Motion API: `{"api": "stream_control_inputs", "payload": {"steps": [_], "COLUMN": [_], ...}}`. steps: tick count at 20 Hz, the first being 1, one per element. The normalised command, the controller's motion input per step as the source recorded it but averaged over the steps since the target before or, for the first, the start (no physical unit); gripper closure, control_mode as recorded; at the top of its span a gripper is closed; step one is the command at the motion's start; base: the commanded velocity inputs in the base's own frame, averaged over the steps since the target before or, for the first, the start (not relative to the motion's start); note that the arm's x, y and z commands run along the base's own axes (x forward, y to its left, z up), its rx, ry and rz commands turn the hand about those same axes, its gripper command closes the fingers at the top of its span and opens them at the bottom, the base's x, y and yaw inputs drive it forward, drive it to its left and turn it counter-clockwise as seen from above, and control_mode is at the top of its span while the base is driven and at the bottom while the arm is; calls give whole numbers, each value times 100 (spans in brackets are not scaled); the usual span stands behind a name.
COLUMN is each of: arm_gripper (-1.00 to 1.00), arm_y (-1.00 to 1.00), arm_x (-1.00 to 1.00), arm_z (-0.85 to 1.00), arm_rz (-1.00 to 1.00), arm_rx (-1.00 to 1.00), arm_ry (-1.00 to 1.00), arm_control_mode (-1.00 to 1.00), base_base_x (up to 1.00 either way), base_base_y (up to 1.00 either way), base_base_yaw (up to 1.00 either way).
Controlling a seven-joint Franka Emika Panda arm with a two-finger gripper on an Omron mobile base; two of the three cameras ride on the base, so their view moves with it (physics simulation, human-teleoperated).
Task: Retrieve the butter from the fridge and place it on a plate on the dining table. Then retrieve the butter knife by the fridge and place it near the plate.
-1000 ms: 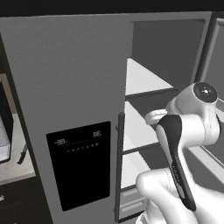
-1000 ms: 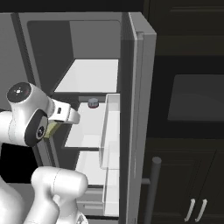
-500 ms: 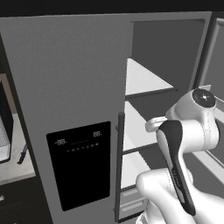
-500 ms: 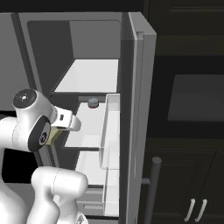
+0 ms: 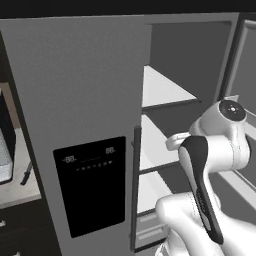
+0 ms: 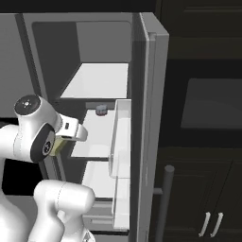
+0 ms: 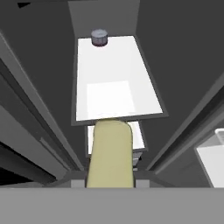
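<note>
Gripper (image 7: 109,183) lower (butter (image 7: 110,153) between fingertips)

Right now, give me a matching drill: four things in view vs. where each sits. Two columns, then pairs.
Things:
1. butter
2. small grey jar
3. butter knife
4. black dispenser panel

Places:
A. on the closed fridge door
B. on the counter left of the fridge
C. held in the gripper
D. far end of a white fridge shelf

Pairs: 1-C, 2-D, 3-B, 4-A
</note>
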Motion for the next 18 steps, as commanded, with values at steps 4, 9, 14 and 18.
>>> {"api": "stream_control_inputs", "payload": {"steps": [4, 9, 14, 18], "arm_gripper": [100, 100, 100, 100], "arm_y": [0, 0, 0, 0], "arm_x": [0, 0, 0, 0], "arm_z": [0, 0, 0, 0], "arm_rz": [0, 0, 0, 0], "arm_rx": [0, 0, 0, 0], "arm_ry": [0, 0, 0, 0], "arm_control_mode": [100, 100, 100, 100], "base_base_x": [-77, -94, -87, -75], "base_base_y": [50, 48, 45, 19], "base_base_yaw": [-1, -17, -62, -76]}}
